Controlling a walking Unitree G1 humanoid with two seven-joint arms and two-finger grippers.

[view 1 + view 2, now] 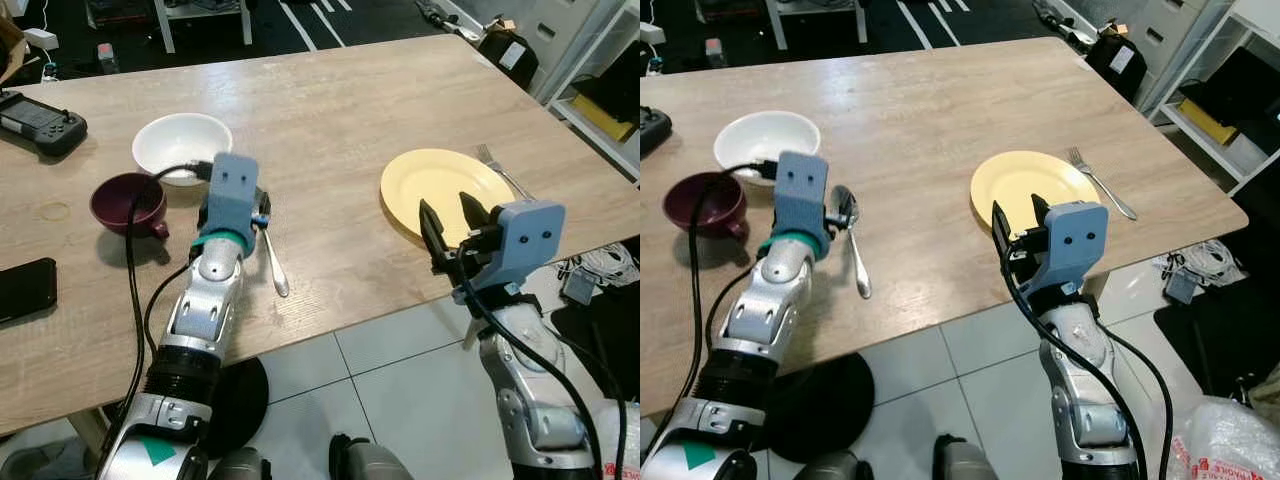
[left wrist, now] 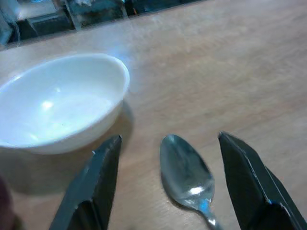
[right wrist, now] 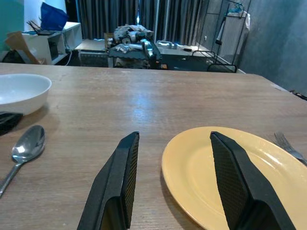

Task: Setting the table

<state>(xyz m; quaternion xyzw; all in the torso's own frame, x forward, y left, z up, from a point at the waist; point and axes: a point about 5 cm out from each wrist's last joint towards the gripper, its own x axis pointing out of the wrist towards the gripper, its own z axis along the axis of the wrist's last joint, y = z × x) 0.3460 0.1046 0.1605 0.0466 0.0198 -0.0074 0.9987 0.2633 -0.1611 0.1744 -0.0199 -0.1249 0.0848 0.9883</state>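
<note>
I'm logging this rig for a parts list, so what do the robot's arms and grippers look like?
Both arms are silver metal with black joints. Each wrist carries a light blue block with two small dark dots. The left gripper and right gripper each have two long black fingers. Black cables run along both arms, and the left arm shows a teal band and marking.

Head eyes look down at table [image 1: 330, 110]; wrist cameras low, close, sharing spoon [image 2: 187, 172].
</note>
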